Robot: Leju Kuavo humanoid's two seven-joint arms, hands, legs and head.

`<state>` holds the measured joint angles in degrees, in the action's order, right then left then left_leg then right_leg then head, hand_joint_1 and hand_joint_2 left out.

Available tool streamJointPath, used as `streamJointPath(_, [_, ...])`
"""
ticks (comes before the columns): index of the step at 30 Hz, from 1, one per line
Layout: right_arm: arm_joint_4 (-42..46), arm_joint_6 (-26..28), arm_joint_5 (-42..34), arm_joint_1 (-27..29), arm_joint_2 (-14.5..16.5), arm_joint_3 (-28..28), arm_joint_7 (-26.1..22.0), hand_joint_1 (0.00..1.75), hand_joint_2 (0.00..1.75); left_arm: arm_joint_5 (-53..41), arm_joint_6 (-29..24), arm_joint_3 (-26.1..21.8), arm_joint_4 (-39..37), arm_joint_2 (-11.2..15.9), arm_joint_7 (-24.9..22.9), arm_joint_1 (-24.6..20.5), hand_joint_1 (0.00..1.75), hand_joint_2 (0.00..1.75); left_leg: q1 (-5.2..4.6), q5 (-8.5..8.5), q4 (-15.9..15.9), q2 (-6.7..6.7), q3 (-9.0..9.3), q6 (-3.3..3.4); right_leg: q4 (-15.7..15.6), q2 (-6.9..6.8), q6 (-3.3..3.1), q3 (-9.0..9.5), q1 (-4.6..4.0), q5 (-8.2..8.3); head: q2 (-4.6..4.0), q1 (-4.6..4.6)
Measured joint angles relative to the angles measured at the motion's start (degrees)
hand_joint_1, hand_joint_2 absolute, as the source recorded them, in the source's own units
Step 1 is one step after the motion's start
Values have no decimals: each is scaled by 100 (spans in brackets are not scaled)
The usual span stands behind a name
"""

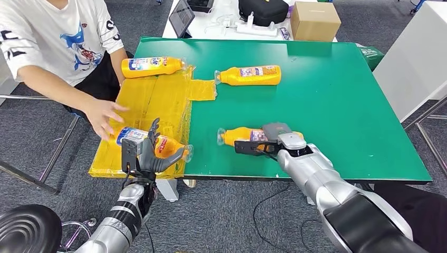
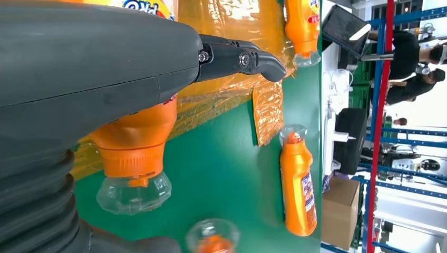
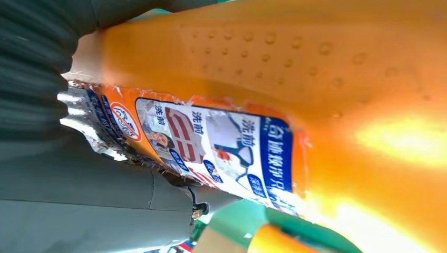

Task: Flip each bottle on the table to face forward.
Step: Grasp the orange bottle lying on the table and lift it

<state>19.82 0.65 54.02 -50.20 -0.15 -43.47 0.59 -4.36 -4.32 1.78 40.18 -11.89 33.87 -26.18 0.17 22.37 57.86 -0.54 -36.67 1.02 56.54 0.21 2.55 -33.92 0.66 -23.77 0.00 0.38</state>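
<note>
Green table [image 1: 337, 105] holding four orange bottles: near left corner, one on yellow sheet [image 1: 153, 105], left hand [image 1: 145, 153] open above it, not gripping it, contact unclear; near edge middle, one [image 1: 240, 136] gripped by right hand [image 1: 274, 142]; far middle, one [image 1: 248, 75]; far left corner, one [image 1: 153, 67]

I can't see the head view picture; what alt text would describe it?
Four orange bottles lie on a green table; the robot's right hand grips one bottle near the front edge. Its left hand hovers by another bottle on yellow sheeting, beside a person's hand.
</note>
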Motion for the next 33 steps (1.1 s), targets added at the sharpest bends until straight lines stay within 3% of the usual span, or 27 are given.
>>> streamJointPath(4, [171,481,-146,95,-62,219,32,175,175,-25,-34,-32,143,0,-43,78,0,175,0,1,0,0,-5,0,0,0,0,-4,0,0,0,0])
streamJointPath(7, [550,1621,-442,354,-79,562,-195,175,175,-48,-70,-66,275,0,-89,159,0,175,1,1,0,0,-7,0,0,0,0,-5,-1,0,0,2])
streamJointPath(10, [1533,3270,-827,960,16,1241,-1044,175,175,-32,-108,-75,407,-5,-123,262,0,175,3,2,-1,-2,-9,-1,0,-1,0,-6,-3,-1,0,2])
streamJointPath(12, [2495,3796,-989,1466,203,1895,-1770,175,175,24,-134,-75,467,-25,-127,313,0,175,4,3,-1,-4,-14,-3,0,-2,-1,-11,-4,-3,0,-1])
streamJointPath(15, [3690,3927,-1163,2044,516,2771,-2417,175,175,80,-162,-72,516,-63,-132,336,0,175,6,4,-2,-13,-21,-4,0,-10,-2,-19,-4,-5,0,-2])
streamJointPath(19, [4519,3943,-1225,2417,692,3387,-2481,175,175,96,-173,-68,561,-93,-142,343,0,175,2,2,-3,-17,-24,-3,-1,-15,-2,-19,0,-3,0,3])
streamJointPath(22, [4852,3948,-1239,2566,772,3637,-2642,175,175,121,-167,-61,578,-103,-148,344,0,175,-6,0,-2,0,-23,0,-2,-11,2,-25,8,3,0,1])
streamJointPath(27, [5298,3949,-1722,2798,1051,4138,-3585,175,175,423,60,3,589,-138,-234,338,0,175,-6,-4,-1,-7,-23,3,-3,-13,3,-24,9,3,0,0])
streamJointPath(33, [5382,3651,-2359,3137,1044,4033,-3659,175,175,1228,1012,195,808,-172,-502,340,0,175,-6,-3,-2,1,-25,2,-2,-12,3,-25,8,3,0,1])
